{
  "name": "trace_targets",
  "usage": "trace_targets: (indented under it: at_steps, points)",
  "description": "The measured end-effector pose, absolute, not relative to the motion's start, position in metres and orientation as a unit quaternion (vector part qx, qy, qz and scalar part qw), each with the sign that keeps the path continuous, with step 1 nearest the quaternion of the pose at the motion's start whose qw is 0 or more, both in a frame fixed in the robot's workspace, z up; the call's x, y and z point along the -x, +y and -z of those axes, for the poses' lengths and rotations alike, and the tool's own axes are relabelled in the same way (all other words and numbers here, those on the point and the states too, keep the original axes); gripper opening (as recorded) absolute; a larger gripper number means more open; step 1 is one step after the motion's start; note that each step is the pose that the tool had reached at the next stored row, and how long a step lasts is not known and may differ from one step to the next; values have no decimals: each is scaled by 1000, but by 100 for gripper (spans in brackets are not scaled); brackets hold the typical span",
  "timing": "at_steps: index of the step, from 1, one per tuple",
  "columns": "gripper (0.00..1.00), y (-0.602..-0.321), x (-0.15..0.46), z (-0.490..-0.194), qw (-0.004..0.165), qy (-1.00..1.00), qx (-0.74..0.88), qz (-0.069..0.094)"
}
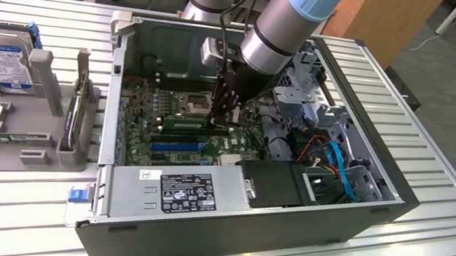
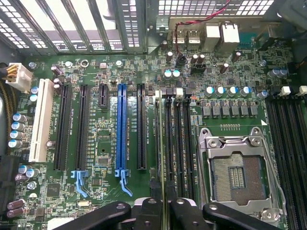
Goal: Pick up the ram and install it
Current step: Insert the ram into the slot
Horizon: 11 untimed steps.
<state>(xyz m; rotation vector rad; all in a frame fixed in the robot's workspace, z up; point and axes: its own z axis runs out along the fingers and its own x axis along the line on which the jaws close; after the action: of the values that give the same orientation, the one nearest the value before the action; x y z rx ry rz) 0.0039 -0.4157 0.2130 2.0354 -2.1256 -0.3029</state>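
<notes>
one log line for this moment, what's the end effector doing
phase: install | end effector: shut on ram | place: at memory slots beside cpu socket | seated: cannot tell

Exterior view high over the open case (image 1: pixel 221 249); wrist view close above its motherboard (image 2: pixel 103 136).

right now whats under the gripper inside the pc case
The ram, edge-on between the fingers, then the motherboard: black memory slots beside the empty CPU socket. The ram covers the slot straight below it, so seating cannot be seen.
</notes>
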Motion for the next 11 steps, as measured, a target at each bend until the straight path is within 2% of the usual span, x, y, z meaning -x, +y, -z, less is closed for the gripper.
trace_targets:
  at_steps: [11]
  points:
    - [14, -416, -4, -212, 91, -715, -685, 102]
